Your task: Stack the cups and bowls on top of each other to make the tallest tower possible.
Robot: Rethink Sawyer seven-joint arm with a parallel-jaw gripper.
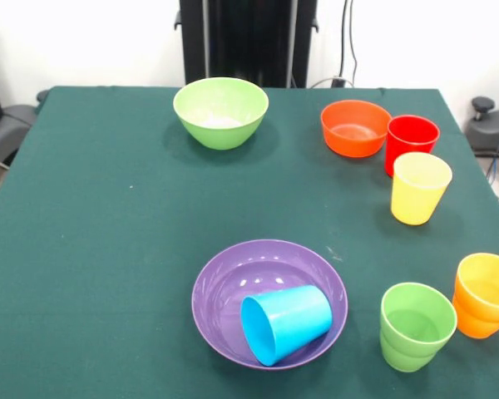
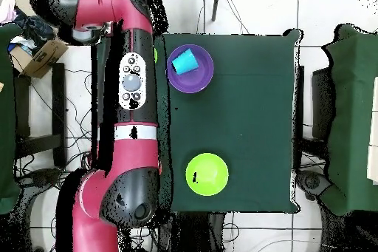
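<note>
A wide purple bowl [image 1: 220,278] sits near the table's front middle in the front view. A blue cup [image 1: 287,322] lies on its side inside it. A light green bowl [image 1: 220,110] stands at the far middle. On the right are an orange bowl [image 1: 355,127], a red cup [image 1: 411,141], a yellow cup [image 1: 419,188], a green cup [image 1: 416,326] and an orange cup [image 1: 485,295], all upright. The overhead view shows the purple bowl [image 2: 205,75], the blue cup [image 2: 184,61] and the light green bowl [image 2: 207,175]. No gripper shows in the front view. The deep blue bowl and a second purple bowl are out of view.
The dark green table [image 1: 108,249] carries everything. In the overhead view the red and black arm [image 2: 133,79] stretches along the table's left side and hides that strip. The robot's black pedestal [image 1: 248,37] stands behind the table.
</note>
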